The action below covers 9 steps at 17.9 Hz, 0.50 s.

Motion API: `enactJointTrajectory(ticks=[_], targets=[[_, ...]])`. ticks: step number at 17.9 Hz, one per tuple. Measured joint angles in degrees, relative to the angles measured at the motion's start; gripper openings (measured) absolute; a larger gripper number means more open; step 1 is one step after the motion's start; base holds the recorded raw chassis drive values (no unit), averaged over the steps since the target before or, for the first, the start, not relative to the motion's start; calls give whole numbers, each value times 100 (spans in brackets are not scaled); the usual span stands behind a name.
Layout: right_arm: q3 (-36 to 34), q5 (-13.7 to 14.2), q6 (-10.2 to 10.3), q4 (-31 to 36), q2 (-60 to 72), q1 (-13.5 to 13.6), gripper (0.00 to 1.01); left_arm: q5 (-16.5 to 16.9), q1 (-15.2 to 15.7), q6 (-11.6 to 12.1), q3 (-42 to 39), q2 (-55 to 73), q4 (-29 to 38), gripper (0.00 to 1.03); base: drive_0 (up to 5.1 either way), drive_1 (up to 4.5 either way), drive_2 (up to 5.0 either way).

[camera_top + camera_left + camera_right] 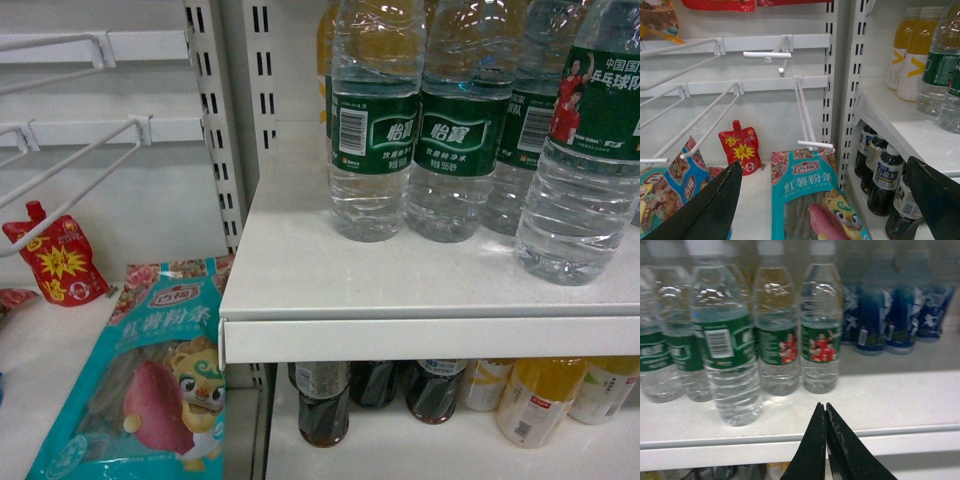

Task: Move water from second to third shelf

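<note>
Clearly the right gripper (pixel 825 412) was the arm for this job. In its wrist view its two dark fingers were clenched together, tips touching and holding nothing, just in front of the shelf (pixel 880 400) edge and a little below the shelf's top surface. The water (pixel 729 340) nearest that edge stood ahead and to the left of the tips, upright, long axis vertical, its barcode turned outward. Behind it, farther back on the shelf, more green-labelled bottles stood in a row, one of them (pixel 820 332) almost straight ahead of the tips and showing red-shirted figures. Farthest from the edge, at the back right, stood dark blue bottles (pixel 890 315).

So the reach looked to be forward, up and slightly left, and the fingers would have to part before they could close around an upright body; a sideways approach suited the vertical axis best.

The left gripper (pixel 825 200) hung well away from that shelf, in the next bay to its left. Its fingers were spread wide and empty, over a teal snack bag (pixel 810 200), with a red pouch (pixel 741 148) behind and dark cola bottles (pixel 880 177) on the lower shelf to the right. The water (pixel 940 65) lay up and to its right, far from it.

In the head view neither gripper showed; the water (pixel 372 120) stood on the shelf (pixel 300 270) above the colas (pixel 322 400).
</note>
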Motion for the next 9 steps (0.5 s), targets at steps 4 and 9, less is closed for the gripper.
enactJointTrajectory(ticks=[4,9], targets=[[-223,-101,2,-168,-361,-20,2,0,0,0,0,0,0,98,0,0,0],[-437,-103,2,-332,-817,-17,2,0,0,0,0,0,0,98,0,0,0]])
